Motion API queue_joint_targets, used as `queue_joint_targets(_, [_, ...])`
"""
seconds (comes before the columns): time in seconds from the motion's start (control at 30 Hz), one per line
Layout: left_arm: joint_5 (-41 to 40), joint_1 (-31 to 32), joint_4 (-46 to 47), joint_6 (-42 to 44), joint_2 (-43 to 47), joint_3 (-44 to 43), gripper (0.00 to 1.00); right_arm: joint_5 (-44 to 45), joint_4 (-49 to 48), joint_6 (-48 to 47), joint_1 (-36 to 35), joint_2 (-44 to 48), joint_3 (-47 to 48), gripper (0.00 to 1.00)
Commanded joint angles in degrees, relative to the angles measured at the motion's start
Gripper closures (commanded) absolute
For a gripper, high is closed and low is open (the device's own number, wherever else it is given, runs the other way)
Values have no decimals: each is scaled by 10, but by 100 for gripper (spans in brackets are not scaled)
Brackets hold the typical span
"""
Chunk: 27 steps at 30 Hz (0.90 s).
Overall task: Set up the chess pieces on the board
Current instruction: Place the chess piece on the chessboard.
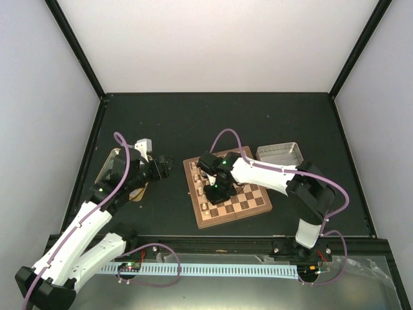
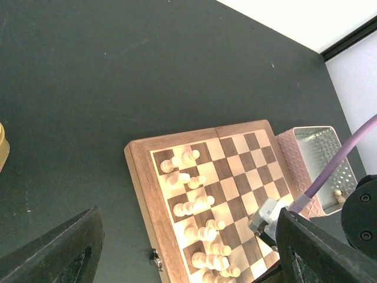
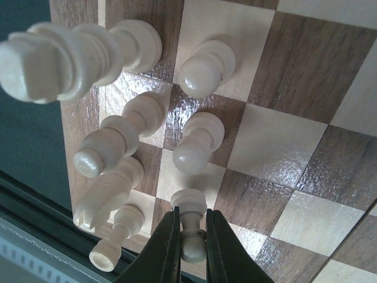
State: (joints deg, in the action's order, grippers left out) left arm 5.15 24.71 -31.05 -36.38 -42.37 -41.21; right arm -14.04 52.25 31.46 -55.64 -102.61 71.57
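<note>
Pinched in the right gripper [image 3: 191,230]: a pale pawn [image 3: 189,203], low over the 9 o'clock side of the board [image 1: 253,201], beside other pale pieces [image 3: 197,141]. Lower straight down onto one free square, clear of the neighbours. Let go only once flat. No job for the left gripper [image 1: 165,166], spread wide, empty, over the bench [image 1: 193,123] at 9 o'clock.

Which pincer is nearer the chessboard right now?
Right. The right pincer is directly over the board, among the pale pieces, shut on a pale pawn. The left pincer hangs open off the board's side, above the table.
</note>
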Motion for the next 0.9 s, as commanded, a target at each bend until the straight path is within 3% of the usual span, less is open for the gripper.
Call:
queue_joint_targets(0.0, [-6,-5,-12,7,9,-3,18,3,-7,6,-4,-10,16,92])
queue_joint_targets(0.17, [-7,-6,-11,6,11,-1,18,-3,-8,7,-4,-8,16,85])
queue_joint_targets(0.57, [-6,-7,-12,8,10,0,18,-18,-7,5,-5,-1,18,81])
queue_joint_targets(0.73, [-6,-7,-15,5,14,-3,18,-17,-20,21,-4,40,16,79])
queue_joint_targets(0.87, [-4,-7,-7,8,26,-3,18,35,-22,46,3,107,2,72])
